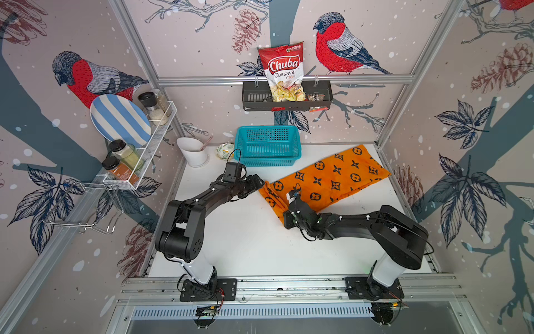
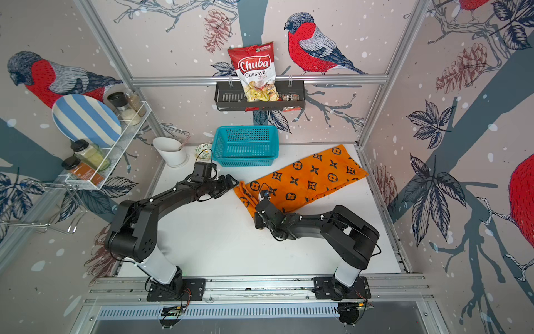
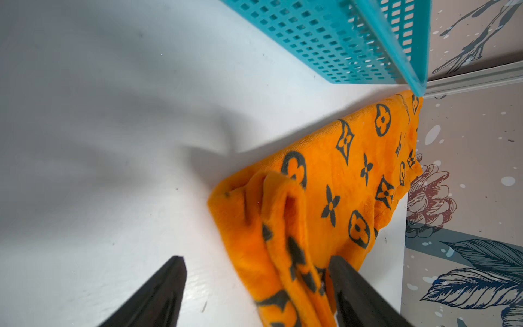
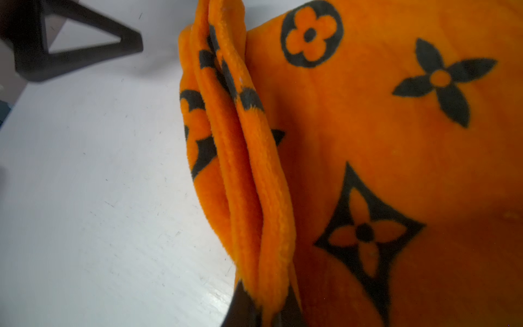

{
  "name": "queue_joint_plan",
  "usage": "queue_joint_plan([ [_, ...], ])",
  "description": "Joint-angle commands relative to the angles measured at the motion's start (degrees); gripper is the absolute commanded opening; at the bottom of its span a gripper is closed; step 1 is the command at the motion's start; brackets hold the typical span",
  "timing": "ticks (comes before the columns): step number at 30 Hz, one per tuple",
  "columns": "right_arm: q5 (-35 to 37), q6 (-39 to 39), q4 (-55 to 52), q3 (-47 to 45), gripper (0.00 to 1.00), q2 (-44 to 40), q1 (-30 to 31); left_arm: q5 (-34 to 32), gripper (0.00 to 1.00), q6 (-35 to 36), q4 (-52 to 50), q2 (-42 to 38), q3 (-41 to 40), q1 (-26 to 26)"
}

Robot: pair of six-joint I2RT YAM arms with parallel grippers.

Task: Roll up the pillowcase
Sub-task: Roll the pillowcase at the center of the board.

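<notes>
The right gripper pinches a fold of the pillowcase, which runs toward two o'clock; the left gripper gapes wide at its nine o'clock corner.

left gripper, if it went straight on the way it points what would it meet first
Probably the pillowcase: its bunched end lies just ahead of the open left gripper; depth is unclear.

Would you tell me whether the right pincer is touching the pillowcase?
Touching. The right wrist view shows the right pincer closed on a raised fold of the pillowcase, with fabric squeezed between its fingers.
</notes>
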Motion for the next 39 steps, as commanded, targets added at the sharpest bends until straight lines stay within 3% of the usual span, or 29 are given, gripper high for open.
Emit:
queue_joint_plan([
  [1,-8.3,5.0,6.5,-1.9,0.00,-0.5,-2.2,2.3,0.81,-4.0,3.9,-1.4,-3.3,-0.6],
  [5,-11.6,5.9,8.8,-3.2,0.00,-0.2,-3.8,3.0,0.76,-7.2,8.1,-1.1,-6.2,-2.5],
  [15,-21.2,11.0,17.1,-2.8,0.00,4.2,-3.5,1.3,0.72,-5.2,6.0,0.3,-4.0,-3.7],
  [39,-21.7,13.9,18.7,-7.3,0.00,3.6,-8.5,0.1,0.59,-6.4,4.9,10.1,8.2,-9.2],
])
